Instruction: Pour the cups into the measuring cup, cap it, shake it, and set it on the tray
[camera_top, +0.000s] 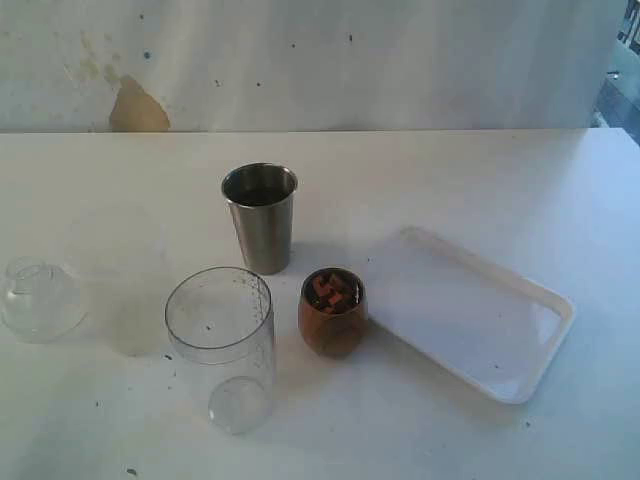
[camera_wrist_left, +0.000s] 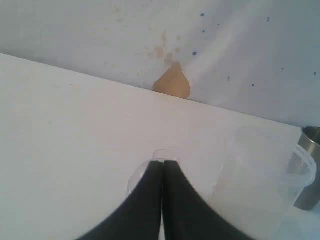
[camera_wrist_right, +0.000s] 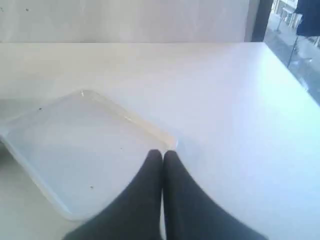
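A shiny steel tumbler (camera_top: 260, 215) stands at mid table. In front of it to the right is the brown wooden cup (camera_top: 332, 312), with orange and dark pieces inside. The clear graduated measuring cup (camera_top: 222, 340) stands open at the front left. Far left lies the clear dome cap (camera_top: 40, 298). The white tray (camera_top: 470, 305) lies on the right. Neither gripper shows in the exterior view. In the left wrist view my left gripper (camera_wrist_left: 163, 162) is shut and holds nothing, well short of the cap (camera_wrist_left: 141, 173). My right gripper (camera_wrist_right: 163, 153) is shut and holds nothing short of the tray (camera_wrist_right: 75, 145).
A frosted translucent cup (camera_top: 128, 285) stands between the cap and the measuring cup; it shows in the left wrist view too (camera_wrist_left: 260, 185), with the steel tumbler (camera_wrist_left: 310, 167) behind it. A stained wall (camera_top: 320, 60) closes the table's far edge.
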